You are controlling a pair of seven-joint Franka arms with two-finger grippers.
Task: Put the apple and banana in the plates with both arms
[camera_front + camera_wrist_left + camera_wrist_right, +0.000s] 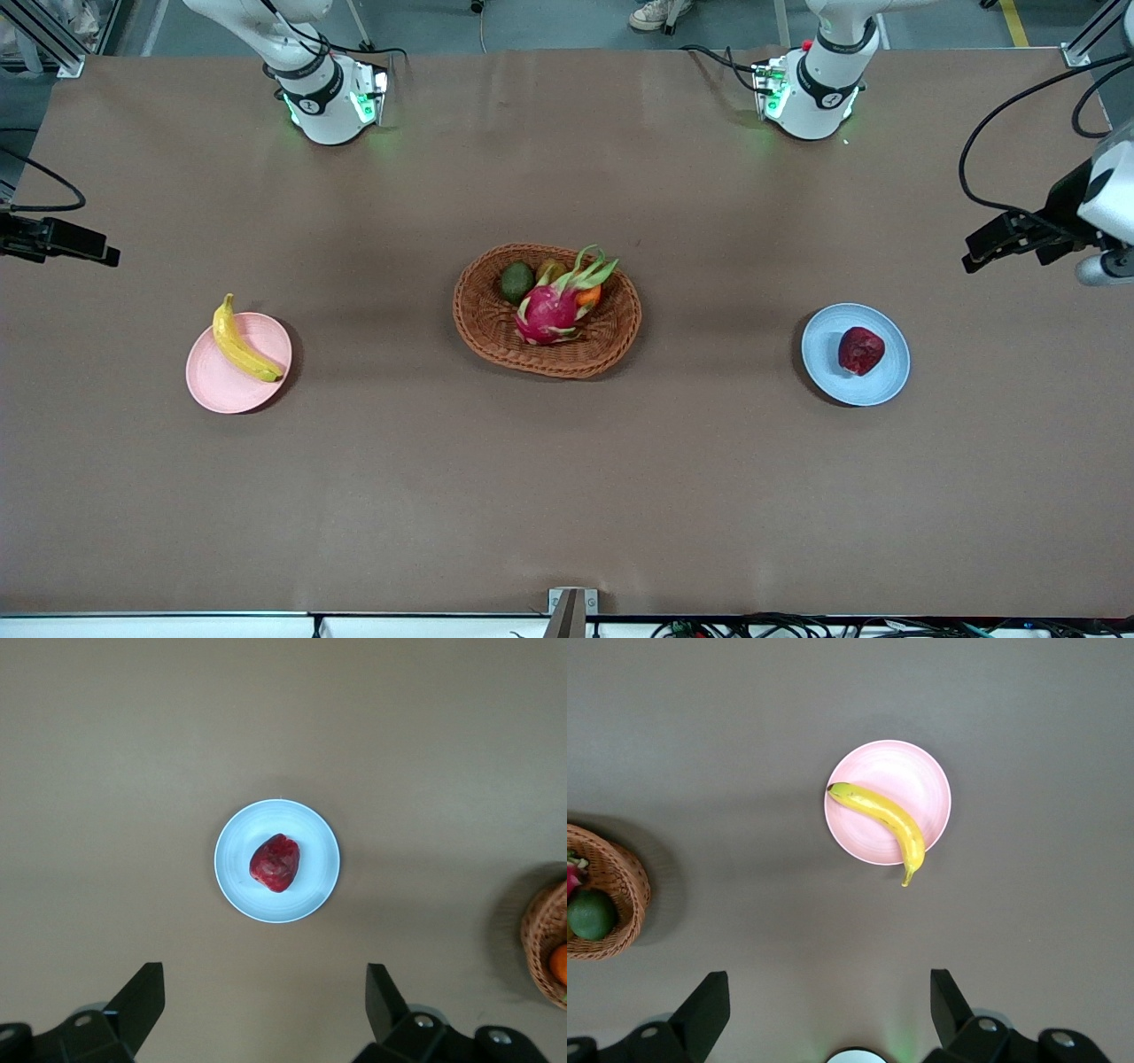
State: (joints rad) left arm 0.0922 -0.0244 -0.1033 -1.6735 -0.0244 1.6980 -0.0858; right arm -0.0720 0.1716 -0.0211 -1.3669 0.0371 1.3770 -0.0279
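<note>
1. Lying across the pink plate [237, 361], toward the right arm's end of the table: the banana [241, 341], long axis slanted, one tip overhanging the rim.
2. Right gripper [62, 241]: raised near that end of the table, jaws spread wide, holding nothing; the banana lies well clear of its fingers [700, 1014].
3. Wicker basket [547, 310], mid-table between the plates: holds a dragon fruit [554, 306], an avocado [517, 282] and an orange fruit.
4. Blue plate [855, 354], toward the left arm's end: the apple [860, 350] sits near its centre.
5. Left gripper [1010, 239]: raised near that end, jaws released and empty, the apple well apart from them.
6. Surface: plain brown table [567, 496], bare around both plates. Judgement: both fruits appear placed; nothing seems left to grasp.
</note>
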